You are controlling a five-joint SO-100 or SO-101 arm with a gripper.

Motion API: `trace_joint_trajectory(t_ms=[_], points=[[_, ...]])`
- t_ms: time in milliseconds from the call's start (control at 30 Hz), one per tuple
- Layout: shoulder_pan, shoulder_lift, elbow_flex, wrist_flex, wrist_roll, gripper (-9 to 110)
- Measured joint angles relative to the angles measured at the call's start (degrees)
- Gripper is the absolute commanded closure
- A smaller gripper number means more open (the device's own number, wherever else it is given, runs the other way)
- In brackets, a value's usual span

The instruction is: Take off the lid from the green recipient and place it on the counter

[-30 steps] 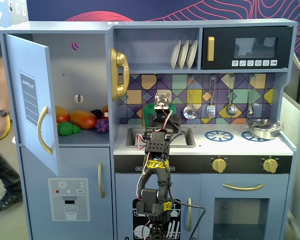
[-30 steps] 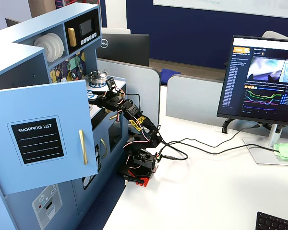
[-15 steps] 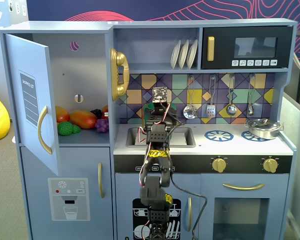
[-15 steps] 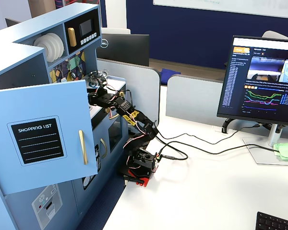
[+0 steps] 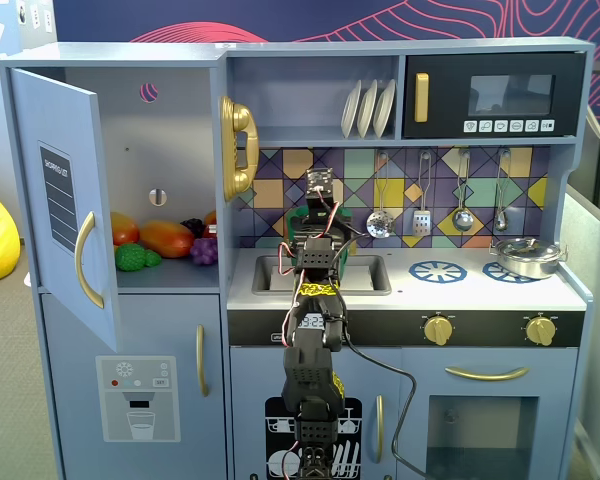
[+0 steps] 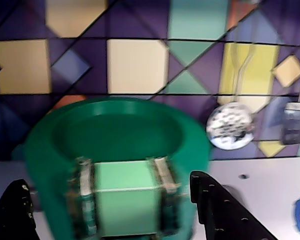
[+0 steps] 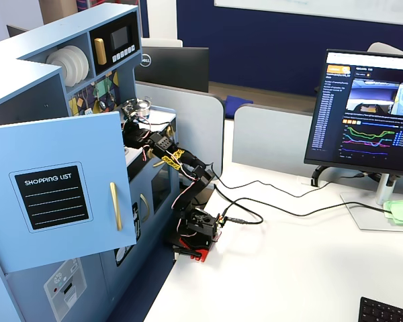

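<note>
Plainly, the green recipient (image 6: 40, 150) fills the wrist view. It stands in the sink, close to the tiled back wall, with its lighter strap handle (image 6: 124, 202) turned toward the camera. Its top reads as a dark hollow with no knob showing, so I cannot tell from this blurred picture whether the lid sits sunk inside the rim or is absent. No lid shows elsewhere in any view.

The gripper (image 6: 115, 205) is released. Its black jaws are spread wide, one at each lower corner of the wrist view, either side of the pot and level with its wall rather than its top.

If the lid is still on, I judge the step in hand to be the approach. Done well, it would mean rising above the rim, centring on the knob, closing there and lifting straight up, so that the pot is not dragged or tipped.

Only the wrist view shows the pot's mouth and the jaw spacing. In a fixed view the arm (image 5: 315, 330) hides nearly all of the pot, but that view shows the sink (image 5: 320, 272) around it and the steel pan (image 5: 525, 257) well apart at right, with bare counter between. The other fixed view shows the arm's base on a white desk (image 7: 309, 268).
</note>
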Motion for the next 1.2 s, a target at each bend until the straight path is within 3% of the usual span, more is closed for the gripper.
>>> trace_joint_trajectory(t_ms=[167, 367, 867, 1200], points=[[0.09, -1.85, -1.14, 0.0, -0.26, 76], [-1.32, -2.99, -2.46, 0.0, -1.41, 101], [-2.64, -3.16, -9.4, -0.62, -3.96, 101], [15.12, -3.16, -13.97, -0.62, -4.39, 101]])
